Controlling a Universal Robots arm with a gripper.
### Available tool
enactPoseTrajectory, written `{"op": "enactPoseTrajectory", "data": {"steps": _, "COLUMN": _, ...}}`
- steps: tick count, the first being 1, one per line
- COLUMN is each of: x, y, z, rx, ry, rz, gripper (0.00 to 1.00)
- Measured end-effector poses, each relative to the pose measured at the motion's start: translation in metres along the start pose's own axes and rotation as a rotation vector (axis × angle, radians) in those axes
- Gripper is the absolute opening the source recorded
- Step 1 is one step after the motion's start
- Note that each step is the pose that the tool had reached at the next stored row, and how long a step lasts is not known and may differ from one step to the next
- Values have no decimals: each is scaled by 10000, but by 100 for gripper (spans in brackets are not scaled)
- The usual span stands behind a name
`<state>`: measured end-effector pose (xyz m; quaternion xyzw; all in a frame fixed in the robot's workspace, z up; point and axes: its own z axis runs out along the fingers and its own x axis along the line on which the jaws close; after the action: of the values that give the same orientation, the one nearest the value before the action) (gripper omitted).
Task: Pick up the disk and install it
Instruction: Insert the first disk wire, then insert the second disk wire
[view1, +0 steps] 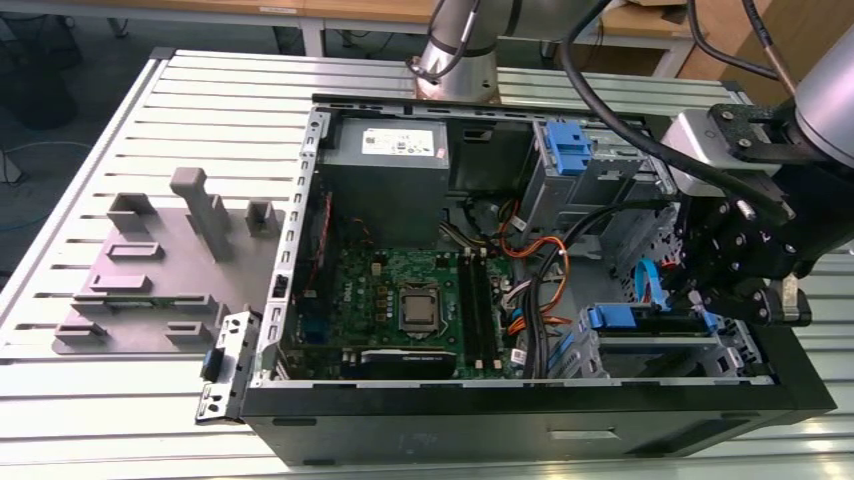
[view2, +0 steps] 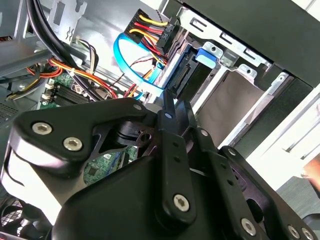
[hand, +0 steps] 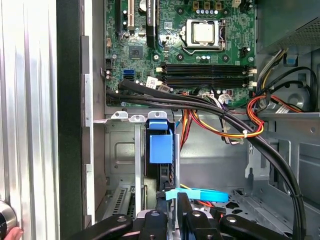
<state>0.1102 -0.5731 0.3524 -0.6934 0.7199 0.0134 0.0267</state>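
Disk (hand: 161, 146) sat edge-on, slotted into the metal drive bay (hand: 122, 150), its blue rail and pull-tab outward, dark body behind; gripper (hand: 181, 201) just beside it, jaws slightly open, empty.

Inside the open case (view1: 534, 425), a black cable bundle (hand: 200, 102) and orange wires (hand: 220, 131) cross the gap between the motherboard (hand: 175, 45) and the drive cage (view1: 654, 345). A blue ribbon cable (hand: 200, 194) loops just ahead of the end effector (hand: 181, 202). Above the motherboard the way is open. The slatted table (view1: 200, 120) offers open room around the grey fixture (view1: 160, 270).
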Motion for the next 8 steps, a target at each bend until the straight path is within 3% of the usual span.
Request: {"op": "enactPoseTrajectory", "data": {"steps": 8, "x": -13, "y": 0, "z": -15, "rx": 0, "ry": 4, "rz": -1, "gripper": 24}}
